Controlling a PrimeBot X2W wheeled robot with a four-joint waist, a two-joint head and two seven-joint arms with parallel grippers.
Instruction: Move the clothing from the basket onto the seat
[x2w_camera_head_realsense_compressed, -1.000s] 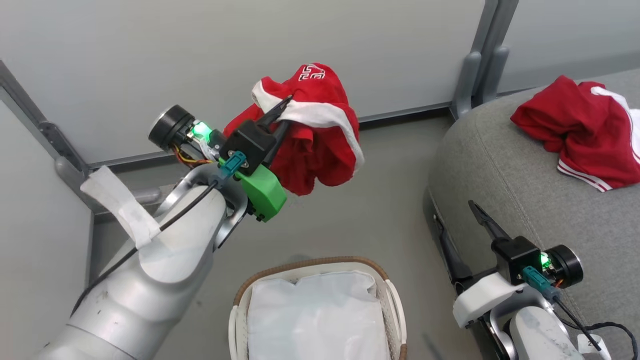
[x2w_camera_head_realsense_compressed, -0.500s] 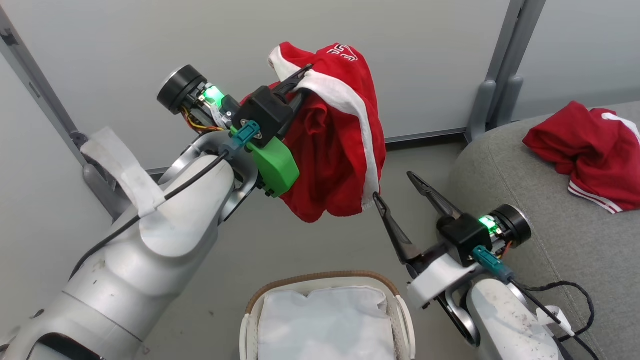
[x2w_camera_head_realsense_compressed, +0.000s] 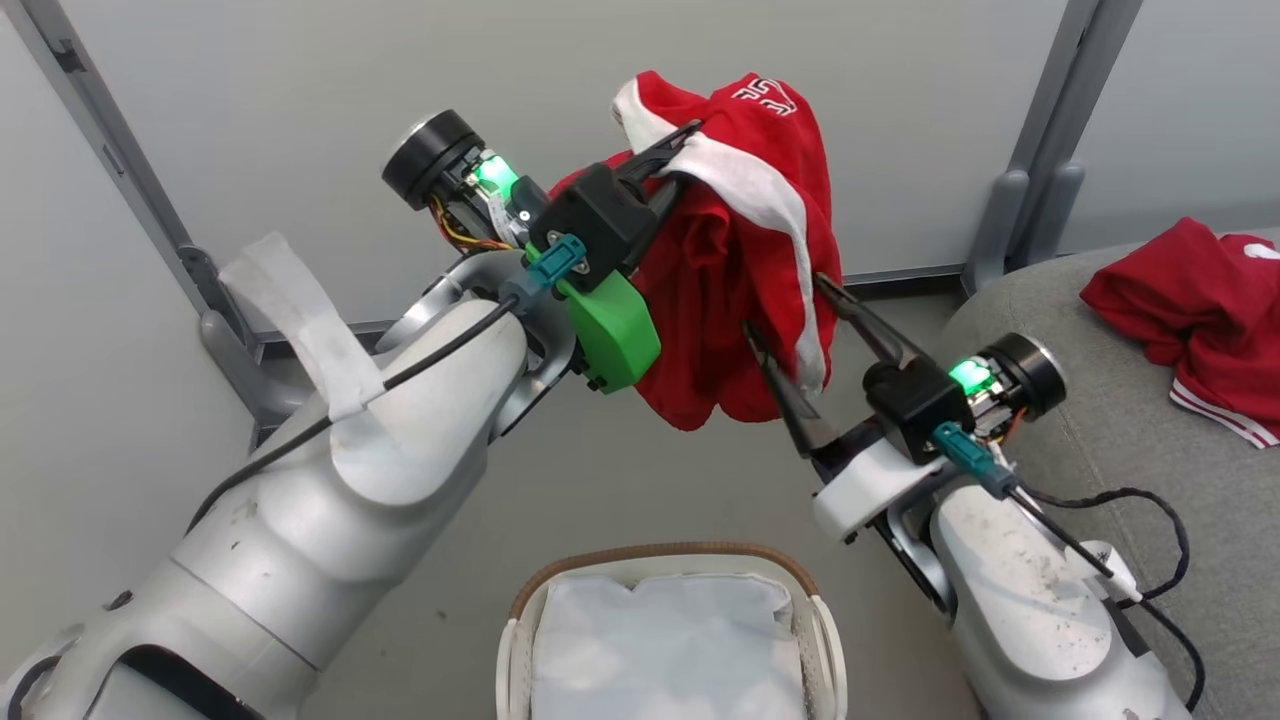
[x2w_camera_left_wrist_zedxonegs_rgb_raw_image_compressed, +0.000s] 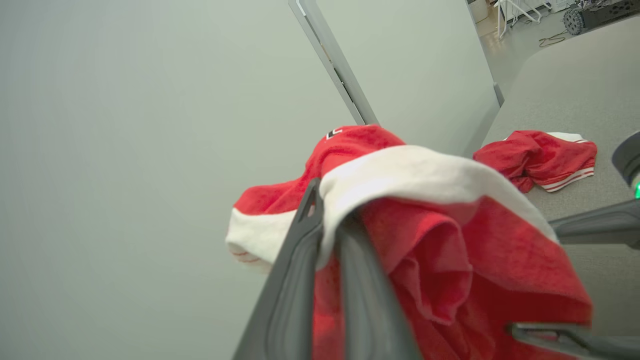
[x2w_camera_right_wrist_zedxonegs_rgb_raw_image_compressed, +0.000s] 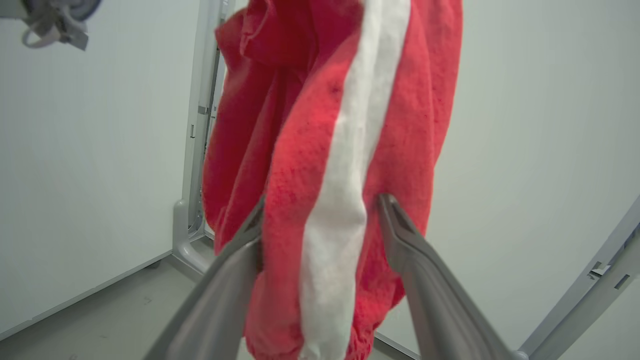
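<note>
Left end effector (x2w_camera_head_realsense_compressed: 690, 140) clamps red garment (x2w_camera_head_realsense_compressed: 725, 300), right end effector (x2w_camera_head_realsense_compressed: 783, 303) straddling it

Unreadable white emblem (x2w_camera_head_realsense_compressed: 765, 96) on red garment (x2w_camera_head_realsense_compressed: 720, 270)

Dark left fingers (x2w_camera_left_wrist_zedxonegs_rgb_raw_image_compressed: 294, 280) closed on red-and-white garment (x2w_camera_left_wrist_zedxonegs_rgb_raw_image_compressed: 470, 250), second red garment (x2w_camera_left_wrist_zedxonegs_rgb_raw_image_compressed: 532, 156) lying on grey seat (x2w_camera_left_wrist_zedxonegs_rgb_raw_image_compressed: 575, 95) beyond

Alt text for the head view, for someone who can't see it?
The left claw, shut on a red white-striped garment, holds it up before a grey wall, and the open right claw straddles its hanging part. Below is the basket, white lining showing; a second red garment lies on the seat at right.
</note>
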